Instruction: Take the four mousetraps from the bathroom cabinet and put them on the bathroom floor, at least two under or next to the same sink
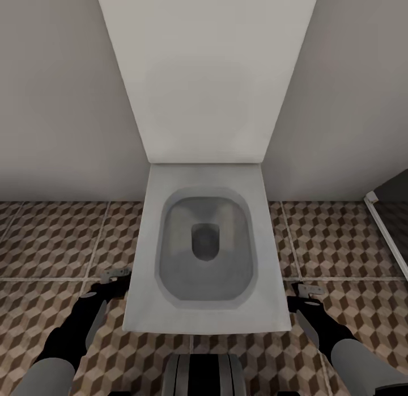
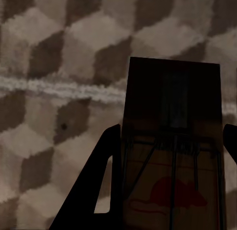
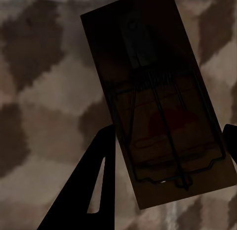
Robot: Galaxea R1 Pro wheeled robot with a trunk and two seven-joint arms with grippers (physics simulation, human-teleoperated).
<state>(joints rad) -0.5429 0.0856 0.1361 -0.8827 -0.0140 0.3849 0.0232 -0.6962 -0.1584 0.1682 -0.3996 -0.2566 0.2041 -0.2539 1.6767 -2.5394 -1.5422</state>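
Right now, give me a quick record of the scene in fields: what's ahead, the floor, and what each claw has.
ahead: white toilet, lid up against the wall, directly in front of the robot
floor: cube-patterned tiles on both sides of the toilet
left claw: shut on a mousetrap, held above the tiles
right claw: shut on a second mousetrap, also above the tiles
placed yet: neither trap looks set down

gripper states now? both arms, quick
Left hand: closed on a mousetrap, above the bathroom floor.
Right hand: closed on a second mousetrap.
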